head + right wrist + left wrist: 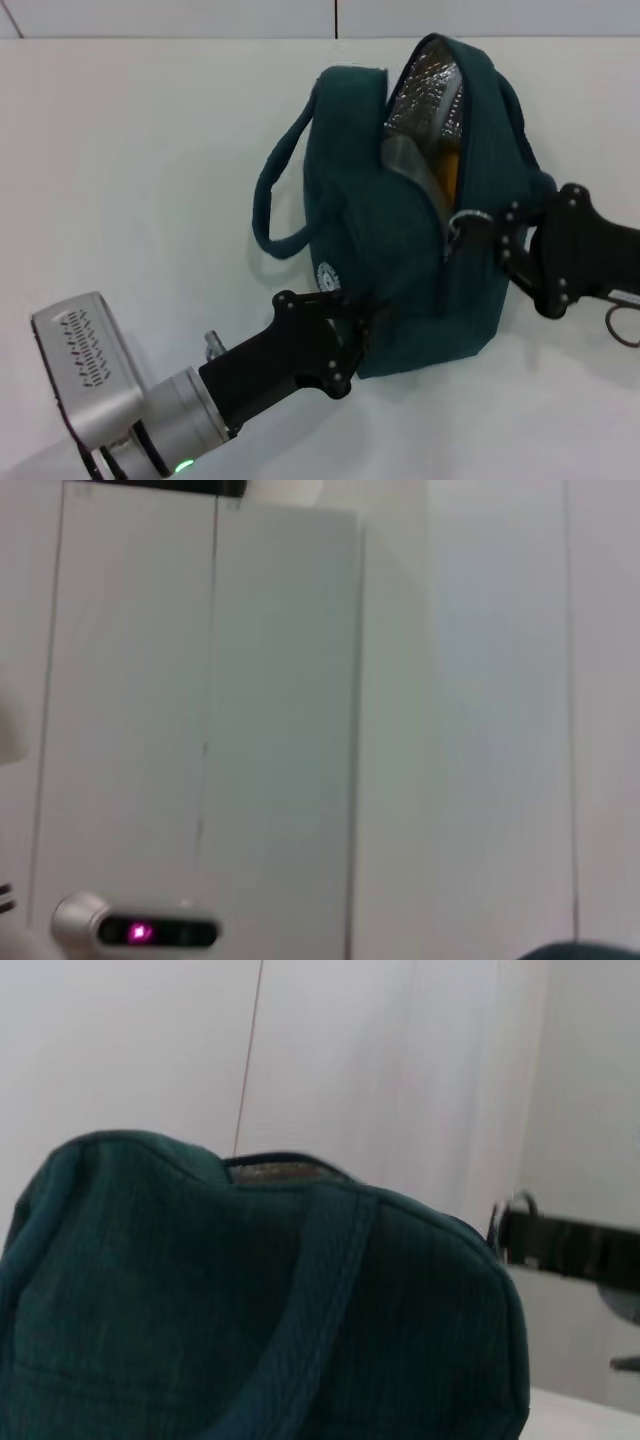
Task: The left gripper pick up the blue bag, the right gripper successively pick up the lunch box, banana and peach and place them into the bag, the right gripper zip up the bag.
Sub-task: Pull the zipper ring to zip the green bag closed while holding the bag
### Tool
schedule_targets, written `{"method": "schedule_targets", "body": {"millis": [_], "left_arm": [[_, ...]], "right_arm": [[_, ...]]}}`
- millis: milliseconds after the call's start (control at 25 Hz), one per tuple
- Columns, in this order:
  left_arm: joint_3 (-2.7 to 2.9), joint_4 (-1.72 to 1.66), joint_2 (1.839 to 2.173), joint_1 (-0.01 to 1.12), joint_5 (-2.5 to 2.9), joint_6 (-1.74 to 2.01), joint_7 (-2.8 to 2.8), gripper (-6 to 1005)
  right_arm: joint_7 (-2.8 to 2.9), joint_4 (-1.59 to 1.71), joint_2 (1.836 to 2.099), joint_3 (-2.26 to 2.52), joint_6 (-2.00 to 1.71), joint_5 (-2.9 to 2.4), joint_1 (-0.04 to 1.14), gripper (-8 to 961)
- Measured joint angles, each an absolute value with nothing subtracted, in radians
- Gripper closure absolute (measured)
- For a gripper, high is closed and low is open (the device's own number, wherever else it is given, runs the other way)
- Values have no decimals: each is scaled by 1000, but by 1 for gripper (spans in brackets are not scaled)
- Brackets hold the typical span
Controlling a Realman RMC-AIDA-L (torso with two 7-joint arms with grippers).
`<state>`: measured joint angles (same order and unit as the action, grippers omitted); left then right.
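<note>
The blue bag [400, 270] is a dark teal fabric bag with a silver lining, standing on the white table. Its zip is open along the upper part. A yellow-orange sliver [447, 168] and a grey shape [408, 160] show inside the opening; the lunch box, banana and peach cannot be told apart. My left gripper [352, 325] is shut on the bag's lower near corner. My right gripper [478, 228] is at the bag's side, shut on the zip pull [462, 222]. The bag [250, 1310] fills the lower part of the left wrist view, with its strap [320, 1300] across it.
The bag's handle [275, 200] loops out toward the left over the table [130, 180]. The right arm [570, 1245] shows beyond the bag in the left wrist view. The right wrist view shows pale wall panels [280, 710] and a small lit device [140, 932].
</note>
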<state>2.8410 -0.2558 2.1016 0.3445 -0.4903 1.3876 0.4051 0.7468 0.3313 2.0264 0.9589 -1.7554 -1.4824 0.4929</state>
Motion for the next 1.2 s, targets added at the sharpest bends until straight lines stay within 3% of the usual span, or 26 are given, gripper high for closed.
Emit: {"method": "schedule_targets", "body": {"millis": [240, 1200], "left_arm": [[2840, -255, 2100, 355, -488, 1352, 409, 932], [2834, -290, 2101, 371, -465, 1454, 274, 932]], "right_arm": [[737, 323, 2026, 960, -1759, -1411, 499, 935], [516, 145, 2028, 994, -1784, -1135, 523, 935]]}}
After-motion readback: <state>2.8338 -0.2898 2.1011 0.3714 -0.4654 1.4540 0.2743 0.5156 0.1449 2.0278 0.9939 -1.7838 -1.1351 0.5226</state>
